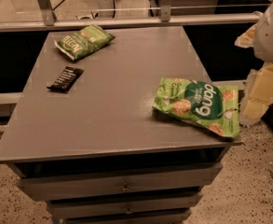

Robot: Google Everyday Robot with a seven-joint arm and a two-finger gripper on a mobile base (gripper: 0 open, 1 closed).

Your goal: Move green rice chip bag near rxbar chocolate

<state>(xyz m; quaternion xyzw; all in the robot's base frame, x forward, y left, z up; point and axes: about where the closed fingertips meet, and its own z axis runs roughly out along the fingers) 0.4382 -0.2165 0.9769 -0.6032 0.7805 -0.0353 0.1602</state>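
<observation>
The green rice chip bag (196,106) lies flat at the right front of the grey table (112,111), its "dang" lettering sideways and its right end at the table's edge. The rxbar chocolate (65,78), a small black wrapper, lies at the left side of the table, far from the bag. My gripper is in view. A white rounded part of my arm (272,31) shows at the upper right edge, above and to the right of the bag.
A smaller, duller green bag (84,41) lies at the table's back left, behind the rxbar. Drawers (124,188) sit under the tabletop. A metal railing (126,21) runs behind the table. My gripper's pale yellow fingers hang right of the table.
</observation>
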